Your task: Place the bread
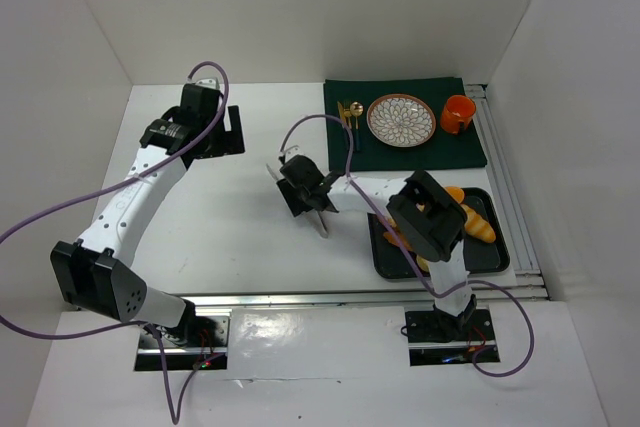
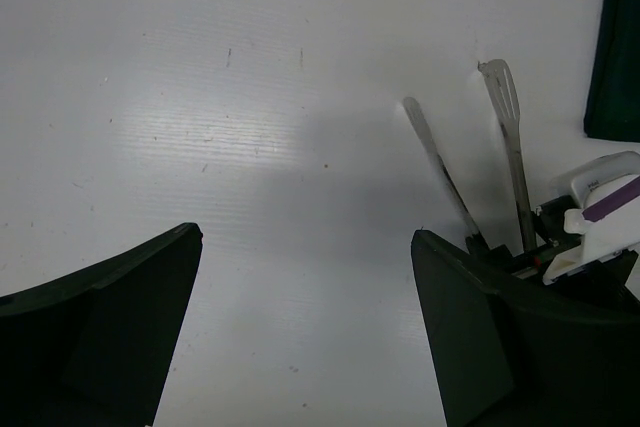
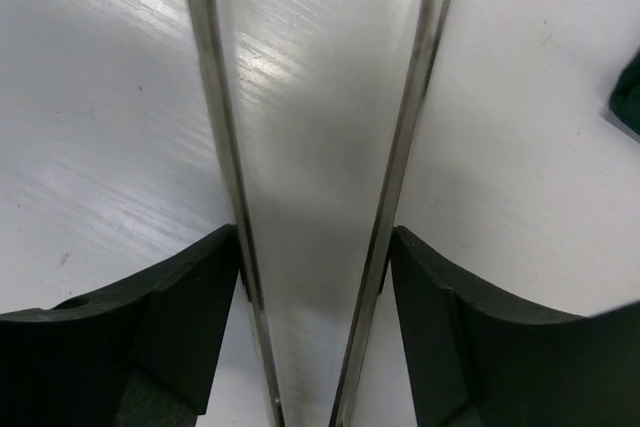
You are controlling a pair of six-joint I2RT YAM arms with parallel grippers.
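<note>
Orange-golden pastries (image 1: 478,222) lie on a black tray (image 1: 500,262) at the right, largely hidden by my right arm. I cannot make out the round domed bread among them. My right gripper (image 1: 300,187) is left of the tray, above the white table, closing on metal tongs (image 1: 322,227). In the right wrist view its fingers (image 3: 200,297) press both tongs arms (image 3: 400,147) from outside, and nothing is between the tongs. My left gripper (image 1: 232,132) is open and empty at the far left; its wrist view (image 2: 305,237) shows bare table and the tongs (image 2: 515,147).
A patterned plate (image 1: 401,119) sits on a dark green cloth (image 1: 405,152) at the back right, with an orange cup (image 1: 458,114) to its right and gold cutlery (image 1: 350,110) to its left. White walls enclose the table.
</note>
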